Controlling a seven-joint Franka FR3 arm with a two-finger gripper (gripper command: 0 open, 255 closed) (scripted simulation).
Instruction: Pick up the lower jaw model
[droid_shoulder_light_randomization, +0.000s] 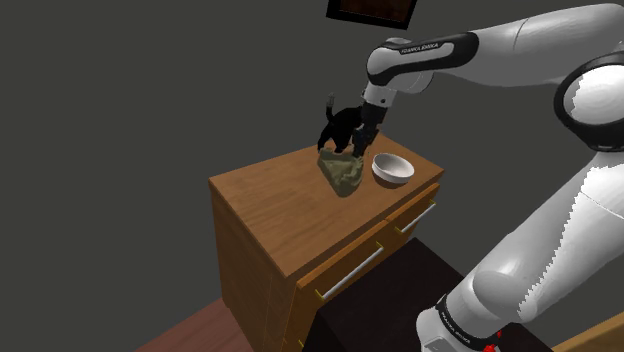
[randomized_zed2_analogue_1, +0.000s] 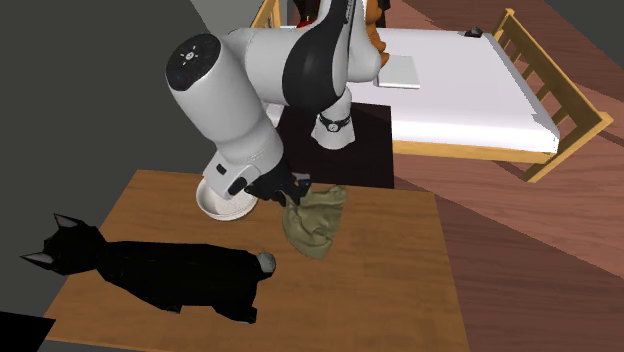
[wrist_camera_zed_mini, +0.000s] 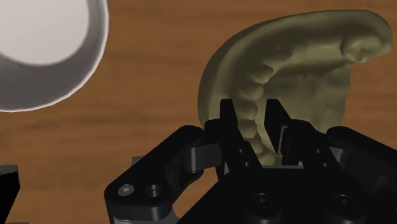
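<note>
Because the olive-green, horseshoe-shaped lower jaw model (wrist_camera_zed_mini: 299, 70) looks like a solid dental cast, I judge it stiff and unyielding, fairly light for its bulk, and probably brittle along the thin tooth crests if it is squeezed hard or dropped. It is on the brown wooden counter (droid_shoulder_light_randomization: 270, 205) with drawers, just beside a round white bowl (droid_shoulder_light_randomization: 392, 168). A black cat figure (randomized_zed2_analogue_1: 150, 270) lies near it on the same top.

The all-black two-finger gripper (wrist_camera_zed_mini: 254, 113) is down on the model. In the wrist view the fingers (wrist_camera_zed_mini: 230, 121) stand close together astride the row of teeth, at the part of the arch nearest the hand. One is on the outer flank and one on the inner, and they appear clenched on that ridge. Whether the base has left the wood I cannot tell.

The ridge seems a sensible place to take hold, being the narrowest raised part that fits between the pads. The broad flat base would not fit. The bumpy, matte surface should give friction, but contact will be uneven and the ridge tapers upward, so the pads could ride up and off. Most of the cast also reaches away from the hold, so it may tip or swing about the pads on lifting. A firm, steady squeeze and a slow vertical rise would suit it, keeping clear of the bowl.
</note>
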